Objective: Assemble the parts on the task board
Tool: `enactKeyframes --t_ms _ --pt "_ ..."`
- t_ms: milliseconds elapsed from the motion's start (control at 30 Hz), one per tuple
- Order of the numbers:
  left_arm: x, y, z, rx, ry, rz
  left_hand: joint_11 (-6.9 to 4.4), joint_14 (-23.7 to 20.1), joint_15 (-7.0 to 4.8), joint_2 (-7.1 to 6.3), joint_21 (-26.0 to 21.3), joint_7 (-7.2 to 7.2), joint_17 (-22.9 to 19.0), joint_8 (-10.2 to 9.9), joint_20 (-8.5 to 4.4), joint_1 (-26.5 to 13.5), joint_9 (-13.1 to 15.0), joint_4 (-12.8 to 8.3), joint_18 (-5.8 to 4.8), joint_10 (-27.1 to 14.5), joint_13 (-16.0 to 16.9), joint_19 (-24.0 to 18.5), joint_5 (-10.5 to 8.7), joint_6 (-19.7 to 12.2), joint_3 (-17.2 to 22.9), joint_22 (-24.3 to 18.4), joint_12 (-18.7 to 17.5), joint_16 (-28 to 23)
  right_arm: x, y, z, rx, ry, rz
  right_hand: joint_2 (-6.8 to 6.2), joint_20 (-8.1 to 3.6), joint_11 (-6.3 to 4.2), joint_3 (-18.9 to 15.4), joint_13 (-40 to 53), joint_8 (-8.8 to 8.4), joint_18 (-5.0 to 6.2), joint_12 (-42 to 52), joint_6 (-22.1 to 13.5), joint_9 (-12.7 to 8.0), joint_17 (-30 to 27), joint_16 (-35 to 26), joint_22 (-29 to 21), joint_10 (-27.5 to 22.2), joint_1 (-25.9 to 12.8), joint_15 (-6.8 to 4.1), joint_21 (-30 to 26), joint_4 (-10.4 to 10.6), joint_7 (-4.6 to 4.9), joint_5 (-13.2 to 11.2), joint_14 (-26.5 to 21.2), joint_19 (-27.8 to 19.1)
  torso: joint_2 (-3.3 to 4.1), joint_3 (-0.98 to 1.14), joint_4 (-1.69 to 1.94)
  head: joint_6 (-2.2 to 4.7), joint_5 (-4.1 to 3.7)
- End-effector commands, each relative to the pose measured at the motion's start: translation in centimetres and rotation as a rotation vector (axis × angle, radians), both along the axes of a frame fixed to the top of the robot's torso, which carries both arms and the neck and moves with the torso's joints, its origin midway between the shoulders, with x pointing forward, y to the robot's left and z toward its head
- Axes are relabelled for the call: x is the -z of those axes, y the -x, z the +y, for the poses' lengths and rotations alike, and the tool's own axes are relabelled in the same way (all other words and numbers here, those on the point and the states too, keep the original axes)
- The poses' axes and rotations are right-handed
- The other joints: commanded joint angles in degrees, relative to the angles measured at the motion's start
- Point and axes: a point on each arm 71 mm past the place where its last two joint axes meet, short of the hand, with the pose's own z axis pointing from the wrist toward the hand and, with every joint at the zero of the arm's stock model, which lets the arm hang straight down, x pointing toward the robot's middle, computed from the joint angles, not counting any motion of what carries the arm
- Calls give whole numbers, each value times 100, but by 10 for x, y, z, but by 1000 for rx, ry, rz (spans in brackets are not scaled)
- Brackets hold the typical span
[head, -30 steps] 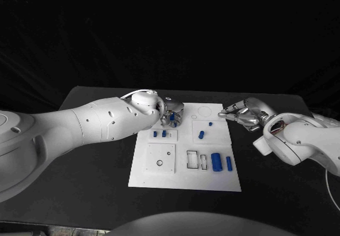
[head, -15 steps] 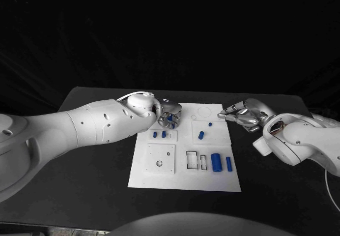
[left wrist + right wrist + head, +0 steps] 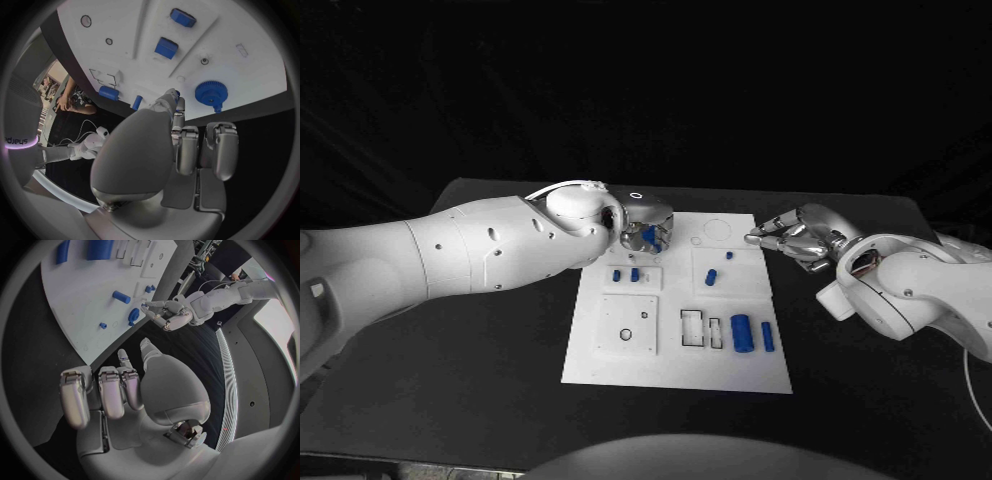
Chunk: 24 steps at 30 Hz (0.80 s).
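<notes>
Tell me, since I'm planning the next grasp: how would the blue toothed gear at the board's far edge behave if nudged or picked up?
The blue gear looks like rigid plastic, so probably stiff and light. It lies flat on the task board, so it seems likelier to slide than roll. Its toothed rim should give fingers some purchase.

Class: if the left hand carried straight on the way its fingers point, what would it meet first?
Probably the blue gear on the task board; the left hand points its fingers at it, though depth is unclear.

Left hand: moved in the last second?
Barely: left hand has crept toward the far edge of the task board, above the blue gear.
</notes>
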Motion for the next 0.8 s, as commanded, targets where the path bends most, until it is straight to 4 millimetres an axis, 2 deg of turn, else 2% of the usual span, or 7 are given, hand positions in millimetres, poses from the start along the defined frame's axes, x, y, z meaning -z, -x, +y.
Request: enactKeyframes --t_ms 33,367,467,800 --pt "-9 2 1 8 36 -49 1 595 43 41 14 19 1506 -11 8 -6 -9 29 -43 48 12 613 18 38 -1 1509 -12 15 1 1 0 -13 4 10 56 15 -31 -12 1507 0 -38 -19 30 4 1509 23 1509 601 -15 4 26 33 -14 12 608 600 6 -7 5 3 6" --pt "-13 9 20 -29 28 -32 3 595 44 46 14 18 1506 -21 11 -22 -13 56 -43 55 9 613 18 37 3 1509 -33 15 2 1 1 -16 5 13 56 15 -31 -12 1507 0 -38 -19 30 4 1509 23 1509 601 -15 4 26 33 -14 12 608 600 7 -6 2 -9 45" --pt "-13 12 26 -45 23 -26 4 595 44 45 14 18 1506 -26 12 -26 -15 66 -43 53 8 613 18 34 4 1509 -43 15 2 1 1 -16 5 12 56 15 -31 -12 1507 0 -38 -19 30 4 1509 23 1509 601 -15 4 26 33 -14 12 608 600 4 -6 13 -20 33" --pt "-11 12 42 -91 5 -18 7 595 47 41 14 20 1506 -42 15 -33 -21 90 -43 43 4 613 18 22 9 1509 -73 15 2 1 1 -18 4 11 56 15 -31 -12 1507 0 -38 -19 30 4 1509 23 1509 601 -15 4 26 33 -14 12 608 600 5 -9 -1 -21 61"
